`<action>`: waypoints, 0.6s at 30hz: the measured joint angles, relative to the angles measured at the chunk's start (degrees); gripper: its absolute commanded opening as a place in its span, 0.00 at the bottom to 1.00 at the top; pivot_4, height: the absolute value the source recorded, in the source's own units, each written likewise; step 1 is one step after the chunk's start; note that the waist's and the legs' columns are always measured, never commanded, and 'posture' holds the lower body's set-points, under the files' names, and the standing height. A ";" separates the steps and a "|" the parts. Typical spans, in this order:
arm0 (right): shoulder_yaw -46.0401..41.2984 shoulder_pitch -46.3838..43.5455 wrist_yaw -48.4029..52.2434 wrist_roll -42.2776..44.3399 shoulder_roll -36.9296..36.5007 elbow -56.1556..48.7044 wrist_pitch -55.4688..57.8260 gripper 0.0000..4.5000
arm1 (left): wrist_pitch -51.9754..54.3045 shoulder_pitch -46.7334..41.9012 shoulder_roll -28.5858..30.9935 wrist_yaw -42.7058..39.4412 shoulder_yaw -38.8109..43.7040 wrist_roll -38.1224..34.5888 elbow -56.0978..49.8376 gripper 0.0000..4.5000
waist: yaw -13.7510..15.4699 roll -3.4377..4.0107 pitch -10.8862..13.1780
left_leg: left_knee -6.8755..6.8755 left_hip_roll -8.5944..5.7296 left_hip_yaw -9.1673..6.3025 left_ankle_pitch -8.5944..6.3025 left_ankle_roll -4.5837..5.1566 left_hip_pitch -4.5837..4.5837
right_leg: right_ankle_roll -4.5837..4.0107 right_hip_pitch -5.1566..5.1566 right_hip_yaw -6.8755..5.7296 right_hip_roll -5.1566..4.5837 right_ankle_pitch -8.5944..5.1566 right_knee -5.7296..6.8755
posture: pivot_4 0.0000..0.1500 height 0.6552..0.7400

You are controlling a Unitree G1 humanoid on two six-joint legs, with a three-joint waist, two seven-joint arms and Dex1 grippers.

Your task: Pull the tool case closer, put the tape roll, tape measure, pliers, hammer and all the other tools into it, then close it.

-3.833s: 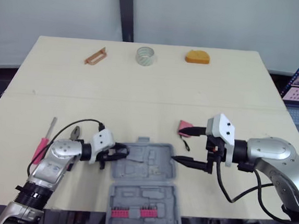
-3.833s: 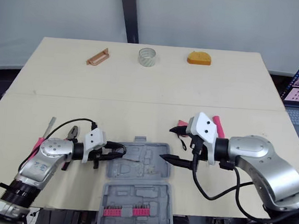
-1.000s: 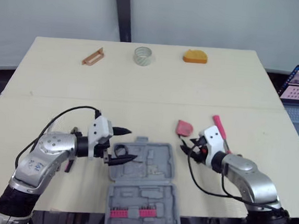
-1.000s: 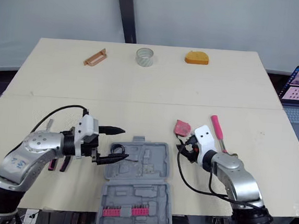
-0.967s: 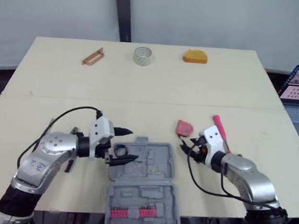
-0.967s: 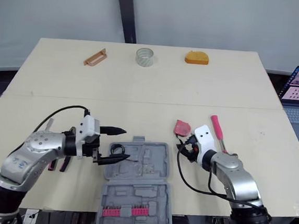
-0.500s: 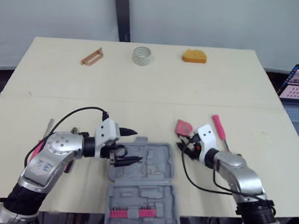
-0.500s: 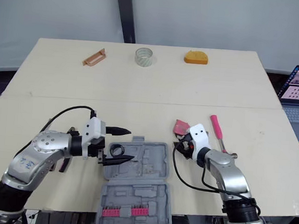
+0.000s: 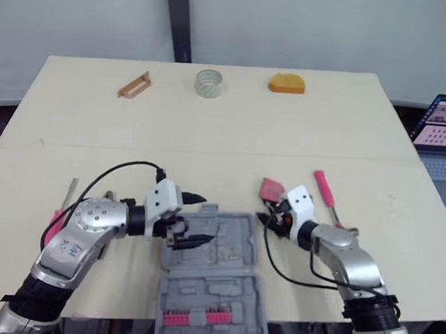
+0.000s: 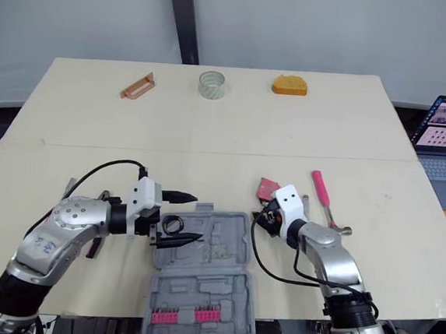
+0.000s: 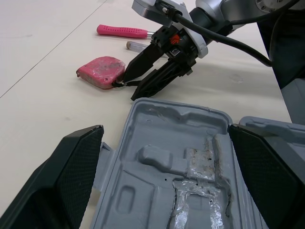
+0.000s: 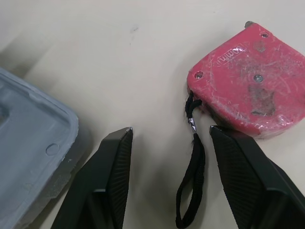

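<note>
Right wrist view: scuffed red tape measure (image 12: 248, 90), its black strap (image 12: 194, 183) lying between the open, empty jaws of the right gripper (image 12: 169, 132). Left gripper (image 10: 193, 217) gapes empty over the moulded grey case (image 11: 190, 157).

Grey tool case (image 9: 220, 292): open, both halves flat, pink bits (image 9: 194, 318) rowed in near half. Pink tape measure (image 9: 272, 189): just beyond case's right corner, black strap trailing. Pink-handled hammer (image 9: 326, 195): right of tape measure. Tape roll (image 9: 209, 82): lying flat, in case's far half.
</note>
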 measured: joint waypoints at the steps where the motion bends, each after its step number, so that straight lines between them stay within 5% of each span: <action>1: 0.00 -0.11 0.00 -0.10 0.22 0.14 -0.05 0.55 | 0.01 -0.01 -0.03 0.06 -0.07 0.01 0.00 1.00 | -0.02 0.00 0.00 | 0.00 0.00 0.00 0.00 0.00 0.00 | 0.00 0.00 0.00 0.00 0.00 0.00 | 1.00 1.00; 3: -0.04 -0.40 -0.02 -0.43 0.58 0.72 -0.42 0.42 | 0.03 -0.02 -0.05 0.16 -0.23 0.03 0.00 1.00 | -0.03 0.01 0.00 | 0.00 0.00 0.00 0.00 0.00 0.00 | 0.00 0.00 0.00 0.00 0.00 0.01 | 1.00 1.00; 7: -0.25 -0.73 -0.16 -1.13 1.00 1.83 -1.18 0.00 | 0.03 -0.02 -0.06 0.32 -0.24 0.03 0.01 1.00 | 0.00 0.01 0.00 | 0.00 0.00 0.00 0.00 0.00 0.00 | 0.00 0.00 0.00 0.00 0.00 0.00 | 1.00 1.00; 18: -0.65 0.29 0.04 -1.23 0.26 0.97 -1.12 0.00 | -2.08 -0.04 -1.36 1.64 -0.22 1.60 1.87 1.00 | 0.21 0.02 -0.01 | 0.01 -0.01 -0.01 0.00 0.00 -0.01 | 0.00 0.00 0.00 0.00 0.00 0.01 | 1.00 1.00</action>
